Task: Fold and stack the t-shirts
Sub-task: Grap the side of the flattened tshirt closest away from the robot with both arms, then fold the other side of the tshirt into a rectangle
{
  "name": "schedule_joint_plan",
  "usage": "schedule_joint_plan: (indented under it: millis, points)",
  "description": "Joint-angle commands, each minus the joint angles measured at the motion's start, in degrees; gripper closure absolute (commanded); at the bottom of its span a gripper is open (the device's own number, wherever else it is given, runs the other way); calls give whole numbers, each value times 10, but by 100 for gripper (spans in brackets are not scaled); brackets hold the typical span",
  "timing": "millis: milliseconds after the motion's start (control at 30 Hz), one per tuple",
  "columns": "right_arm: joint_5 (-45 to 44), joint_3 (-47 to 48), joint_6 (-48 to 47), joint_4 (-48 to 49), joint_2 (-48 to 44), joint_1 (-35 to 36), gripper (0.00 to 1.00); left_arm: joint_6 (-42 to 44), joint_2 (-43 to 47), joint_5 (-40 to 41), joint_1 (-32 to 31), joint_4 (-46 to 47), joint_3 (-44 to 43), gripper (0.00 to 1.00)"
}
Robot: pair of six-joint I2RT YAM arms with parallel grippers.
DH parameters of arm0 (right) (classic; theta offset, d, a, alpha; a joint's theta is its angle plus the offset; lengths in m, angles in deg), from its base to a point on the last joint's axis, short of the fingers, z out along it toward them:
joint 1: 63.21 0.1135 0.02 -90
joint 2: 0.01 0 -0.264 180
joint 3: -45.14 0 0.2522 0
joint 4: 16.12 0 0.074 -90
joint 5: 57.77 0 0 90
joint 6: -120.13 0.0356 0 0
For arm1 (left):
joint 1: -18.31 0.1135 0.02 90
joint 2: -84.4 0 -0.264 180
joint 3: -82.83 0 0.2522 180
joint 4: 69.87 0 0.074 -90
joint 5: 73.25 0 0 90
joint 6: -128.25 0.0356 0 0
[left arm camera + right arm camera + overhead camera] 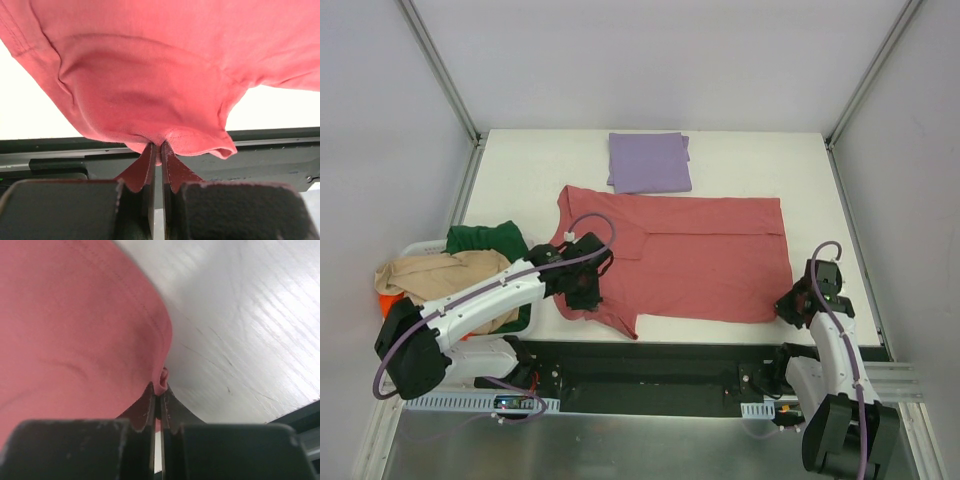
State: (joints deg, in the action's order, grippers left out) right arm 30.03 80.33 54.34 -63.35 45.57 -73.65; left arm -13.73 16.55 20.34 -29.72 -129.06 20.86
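Observation:
A red t-shirt [700,255] lies spread across the middle of the white table. My left gripper [582,285] is shut on the red t-shirt's near left part, and its jaws pinch a fold of red cloth [159,150] in the left wrist view. My right gripper [792,308] is shut on the shirt's near right corner, which shows pinched in the right wrist view [161,385]. A folded purple t-shirt [649,162] lies at the back of the table.
A white basket [412,250] at the left table edge holds green [487,240], tan [445,278] and orange clothes. A black rail [650,365] runs along the near edge. Metal frame posts [440,70] stand at the back corners.

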Motion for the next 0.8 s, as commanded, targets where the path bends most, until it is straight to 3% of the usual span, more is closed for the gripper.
schedule_joint_plan:
  millis: [0, 367, 767]
  points:
    - [46, 33, -34, 29, 2, -3, 100, 41, 10, 14, 34, -2, -46, 100]
    - [73, 111, -48, 85, 90, -2, 99, 116, -51, 41, 98, 32, -145, 100]
    - [82, 219, -41, 106, 225, -1, 100, 155, -103, 135, 141, 65, -235, 100]
